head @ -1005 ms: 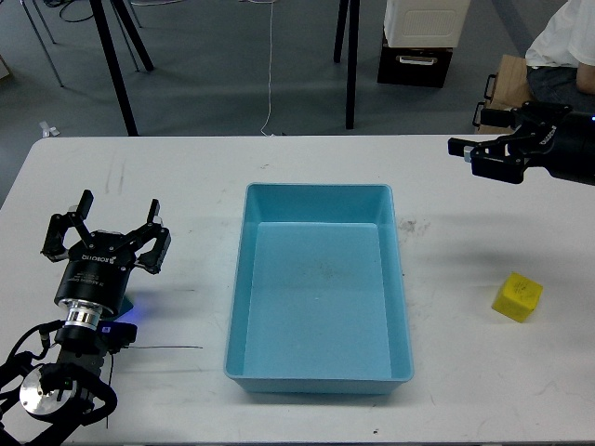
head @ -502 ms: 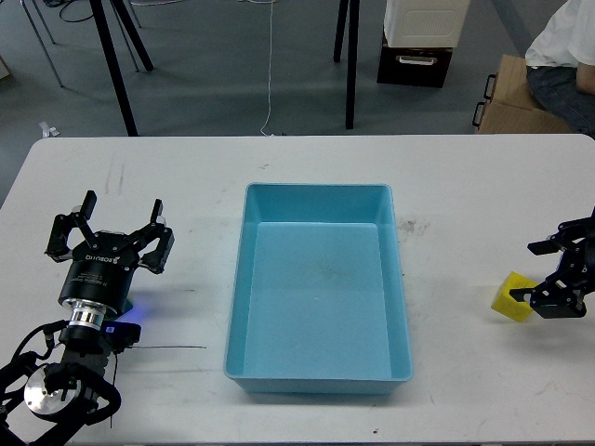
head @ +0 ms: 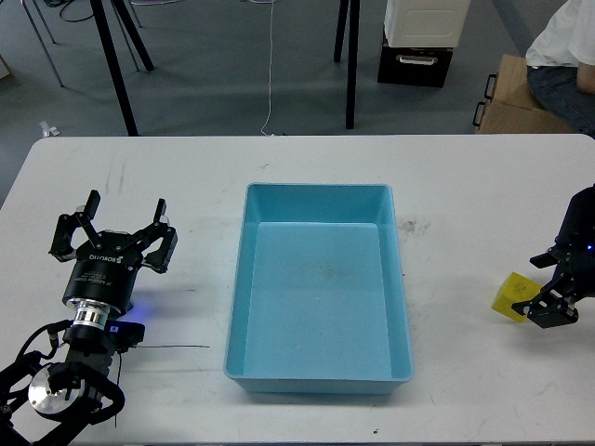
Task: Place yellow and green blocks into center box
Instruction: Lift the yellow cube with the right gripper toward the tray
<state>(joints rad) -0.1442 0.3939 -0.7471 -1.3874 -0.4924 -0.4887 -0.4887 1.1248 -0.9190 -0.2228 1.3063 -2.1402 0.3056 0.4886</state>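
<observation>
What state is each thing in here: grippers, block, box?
Left gripper: open, above the table, holding nothing.
Right gripper: at the yellow block, closure unclear.
Yellow block: on the table, right of the box, partly hidden by the right gripper.
Box: upright, empty.
Green block: not visible.

A: What of the yellow block (head: 511, 296) is covered?

B: Its right side sits behind the right gripper (head: 550, 308), whose dark fingers cannot be told apart. The arm behind it runs off the right edge.

A: Anything else cut off?

B: The seated person (head: 561, 48) at the far right shows only partly, the head out of frame. The left arm's base (head: 56, 395) is clipped at the near-left corner.
</observation>
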